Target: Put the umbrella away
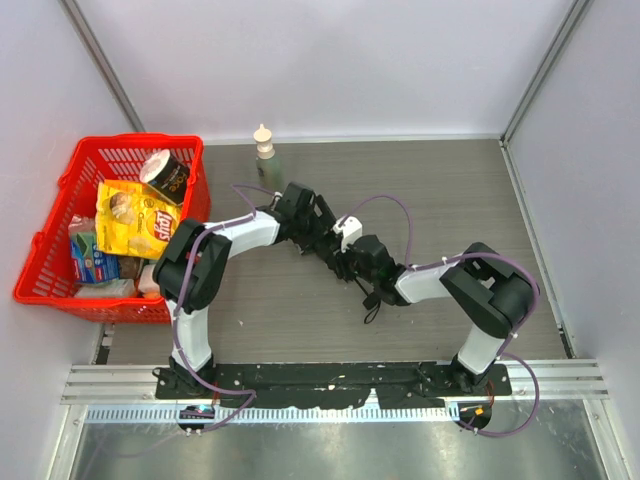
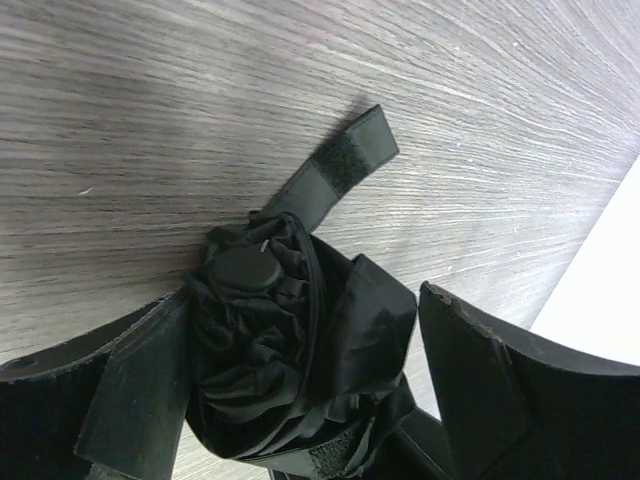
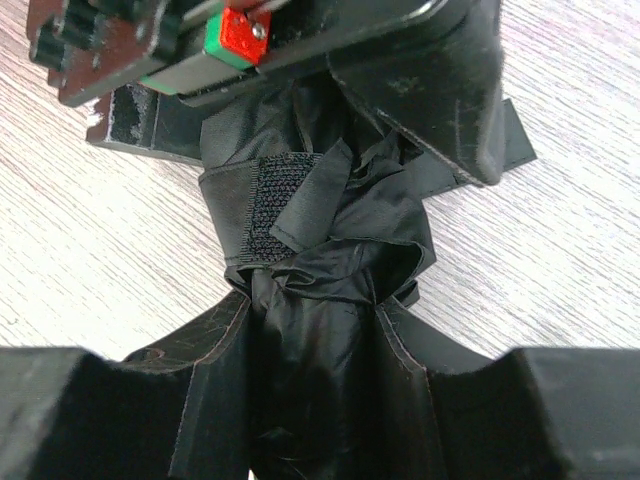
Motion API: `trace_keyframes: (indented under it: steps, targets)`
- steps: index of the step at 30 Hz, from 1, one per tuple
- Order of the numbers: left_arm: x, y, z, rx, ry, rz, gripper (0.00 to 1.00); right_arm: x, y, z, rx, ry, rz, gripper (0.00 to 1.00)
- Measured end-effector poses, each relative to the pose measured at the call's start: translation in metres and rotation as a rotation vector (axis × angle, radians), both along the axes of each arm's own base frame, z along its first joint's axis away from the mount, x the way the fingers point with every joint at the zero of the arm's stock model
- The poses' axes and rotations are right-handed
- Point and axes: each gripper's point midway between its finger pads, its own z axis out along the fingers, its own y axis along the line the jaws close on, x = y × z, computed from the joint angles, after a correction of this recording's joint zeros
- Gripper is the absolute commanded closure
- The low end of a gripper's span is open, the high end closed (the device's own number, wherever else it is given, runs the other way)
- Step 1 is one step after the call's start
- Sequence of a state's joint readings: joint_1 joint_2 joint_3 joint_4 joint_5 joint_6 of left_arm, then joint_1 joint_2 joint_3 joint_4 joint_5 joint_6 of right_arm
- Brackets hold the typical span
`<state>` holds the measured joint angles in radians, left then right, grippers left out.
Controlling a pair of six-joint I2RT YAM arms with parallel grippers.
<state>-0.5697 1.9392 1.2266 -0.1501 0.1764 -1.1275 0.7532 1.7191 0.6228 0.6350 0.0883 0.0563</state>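
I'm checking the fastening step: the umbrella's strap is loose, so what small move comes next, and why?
Probably the left gripper should pinch the loose strap tab: its jaws stand open around the umbrella, the right gripper clamps it, and the velcro isn't joined.

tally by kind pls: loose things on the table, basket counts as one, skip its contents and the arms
umbrella: 1
basket: 1
bottle: 1
total: 3
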Motion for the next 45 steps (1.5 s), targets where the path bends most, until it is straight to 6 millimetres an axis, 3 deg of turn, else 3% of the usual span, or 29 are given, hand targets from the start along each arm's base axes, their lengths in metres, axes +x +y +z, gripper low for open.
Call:
trace_keyframes:
  steps: [4, 6, 8, 12, 14, 17, 21, 25, 34, 40, 45]
  targets:
    - [-0.001, 0.0, -0.006, 0.011, 0.022, 0.026, 0.37, -0.001, -0.002, 0.0, -0.038, -0.026, -0.007, 0.99]
    - [0.0, 0.0, -0.01, 0.017, 0.033, 0.035, 0.4, -0.001, -0.004, 0.0, -0.063, -0.044, -0.016, 0.99]
    - [0.0, -0.001, -0.012, 0.015, 0.042, 0.042, 0.36, -0.001, -0.006, 0.001, -0.082, -0.058, -0.024, 0.99]
    - [0.001, -0.005, -0.008, 0.004, 0.026, 0.031, 0.11, -0.001, -0.009, 0.001, -0.105, -0.069, -0.024, 0.99]
    - [0.0, -0.007, -0.003, -0.007, -0.005, 0.015, 0.06, -0.003, -0.01, 0.001, -0.107, -0.069, -0.02, 0.99]
    - [-0.012, 0.001, 0.001, -0.011, -0.027, -0.016, 0.05, -0.009, -0.014, 0.001, -0.101, -0.064, -0.006, 0.99]
    - [-0.034, 0.02, 0.009, -0.034, -0.03, -0.07, 0.13, -0.025, -0.023, 0.003, -0.086, -0.061, 0.024, 0.99]
    - [-0.03, 0.024, 0.043, -0.118, -0.103, -0.13, 0.12, -0.035, -0.029, 0.018, -0.064, -0.081, 0.044, 0.99]
    - [-0.028, 0.005, 0.127, -0.339, -0.281, -0.264, 0.08, -0.025, -0.04, 0.099, 0.071, -0.2, 0.031, 0.99]
    - [-0.025, -0.003, 0.184, -0.408, -0.371, -0.298, 0.0, -0.023, -0.047, 0.132, 0.099, -0.224, 0.053, 0.99]
    - [-0.029, -0.006, 0.194, -0.385, -0.324, -0.243, 0.0, -0.025, -0.045, 0.142, 0.081, -0.229, 0.083, 0.99]
